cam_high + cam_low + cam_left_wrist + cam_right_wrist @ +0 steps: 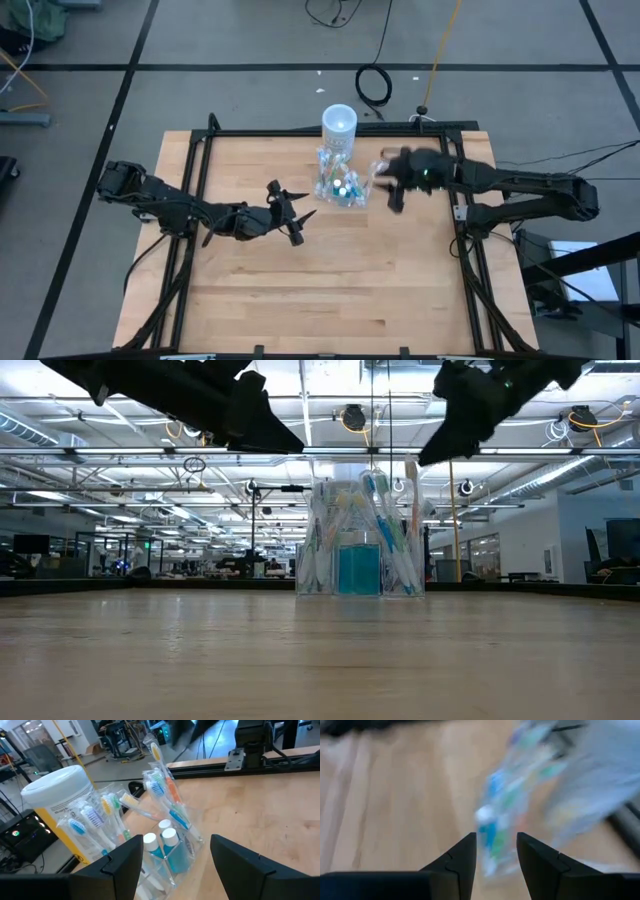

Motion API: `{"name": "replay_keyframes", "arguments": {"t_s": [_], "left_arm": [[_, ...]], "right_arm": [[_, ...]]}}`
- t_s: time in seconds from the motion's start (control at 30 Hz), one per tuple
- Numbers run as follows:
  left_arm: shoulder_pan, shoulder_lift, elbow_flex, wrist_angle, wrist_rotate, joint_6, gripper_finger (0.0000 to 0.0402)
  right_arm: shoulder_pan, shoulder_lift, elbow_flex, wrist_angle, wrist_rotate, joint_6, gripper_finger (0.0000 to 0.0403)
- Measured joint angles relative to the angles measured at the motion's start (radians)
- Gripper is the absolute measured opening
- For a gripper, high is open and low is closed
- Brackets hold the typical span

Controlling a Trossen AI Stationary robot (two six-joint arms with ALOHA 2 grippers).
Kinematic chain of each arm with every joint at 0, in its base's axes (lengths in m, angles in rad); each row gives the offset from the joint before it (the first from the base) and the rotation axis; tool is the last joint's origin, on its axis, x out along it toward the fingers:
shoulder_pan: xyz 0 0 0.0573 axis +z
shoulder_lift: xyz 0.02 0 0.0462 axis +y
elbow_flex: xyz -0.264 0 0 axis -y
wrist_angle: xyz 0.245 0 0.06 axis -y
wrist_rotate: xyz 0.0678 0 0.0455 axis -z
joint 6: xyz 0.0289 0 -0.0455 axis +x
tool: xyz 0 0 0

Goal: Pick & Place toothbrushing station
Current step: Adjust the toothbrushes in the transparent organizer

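The toothbrushing station stands upright on the table, far side, about centre, touching or just beside the white cylinder behind it. You see brushes and small blue tubes still inside the clear container.

Right gripper sits just right of the station, raised off the table in the low view. Its fingers are parted with nothing between them, so released. No contact with the station that you can see; the right wrist view is too blurred to confirm more.

Left gripper waits to the left and a bit nearer, fingers spread wide, empty, pointed at the station.

Judgement: the station looks placed and let go, so the place step is likely done or nearly done. What's left is probably backing the right arm clear.

Room: big bare stretch of table near you and on both sides. Tight spots are the cylinder behind the station and the dark frame rail along the far edge. Retreat right or up, not toward the far side.
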Motion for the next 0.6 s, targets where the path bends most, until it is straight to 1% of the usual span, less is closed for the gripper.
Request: {"name": "replay_keyframes", "arguments": {"t_s": [0.07,0.1,0.2,0.23,0.3,0.4,0.47,0.53,0.6], "left_arm": [[0.000,0.000,0.000,-0.001,0.001,0.001,0.0239],[0.000,0.000,0.000,-0.001,0.001,0.001,0.0239],[0.000,0.000,0.000,-0.001,0.001,0.001,0.0239],[0.000,0.000,0.000,-0.001,0.001,0.002,0.0239],[0.000,0.000,0.000,0.002,0.001,0.002,0.0239],[0.001,0.000,0.000,0.012,0.001,0.003,0.0239],[0.001,0.000,0.000,0.030,0.001,0.005,0.0239],[0.001,0.000,0.000,0.041,0.001,0.006,0.0239],[0.001,0.000,0.000,0.041,0.001,0.006,0.0239]], "right_arm": [[0.049,0.011,-0.049,0.032,0.001,-0.012,0.0134],[0.070,0.017,-0.076,0.060,0.025,-0.021,0.0136],[0.110,0.024,-0.182,0.207,0.177,-0.027,0.0143],[0.114,0.030,-0.223,0.289,0.217,-0.038,0.0145],[0.115,0.046,-0.315,0.488,0.254,-0.064,0.0148],[0.097,0.082,-0.434,0.824,0.260,-0.101,0.0147],[0.081,0.104,-0.490,0.986,0.278,-0.123,0.0145],[0.066,0.119,-0.525,1.058,0.345,-0.129,0.0142],[0.047,0.119,-0.540,1.054,0.414,-0.131,0.0139]]}}
